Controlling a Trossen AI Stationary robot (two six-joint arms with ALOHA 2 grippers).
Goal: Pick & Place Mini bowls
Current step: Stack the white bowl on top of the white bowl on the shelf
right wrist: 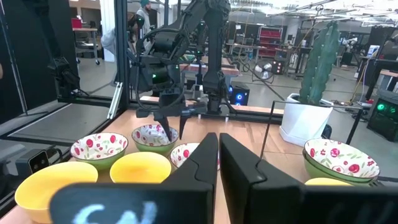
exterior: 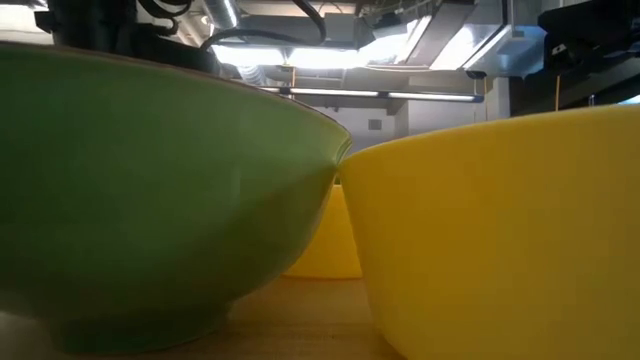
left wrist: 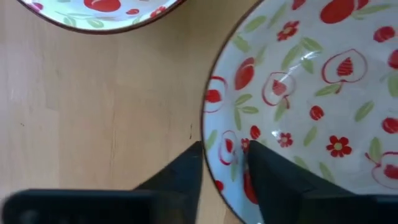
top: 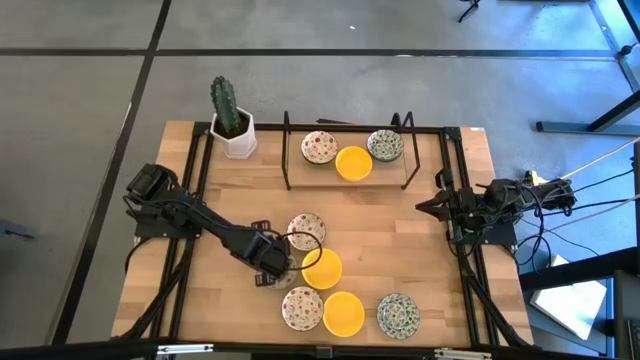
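Your left pincer point(top: 274, 262) is reaching over the wooden worktop point(top: 400, 230), sitting well in front of the cactus pot point(top: 233, 125) and closing on the rim of a red-specked mini bowl point(left wrist: 311, 106): one finger is lying inside the bowl, the other outside, the two still slightly apart around the edge. Beside that bowl, a second red-specked bowl point(top: 306, 231) is standing slightly nearer the cactus pot, a yellow bowl point(top: 322, 268) is lying just to its right, and a front row of a red-specked bowl point(top: 301, 308), a yellow bowl point(top: 343, 313) and a grey-green patterned bowl point(top: 398, 315) is sitting farthest from the cactus pot. To the right of the cactus pot, three more bowls are resting inside the black wire rack point(top: 347, 150). Your right pincer point(top: 428, 205) is waiting at the worktop's right edge, far from the cactus pot, its fingers nearly touching.
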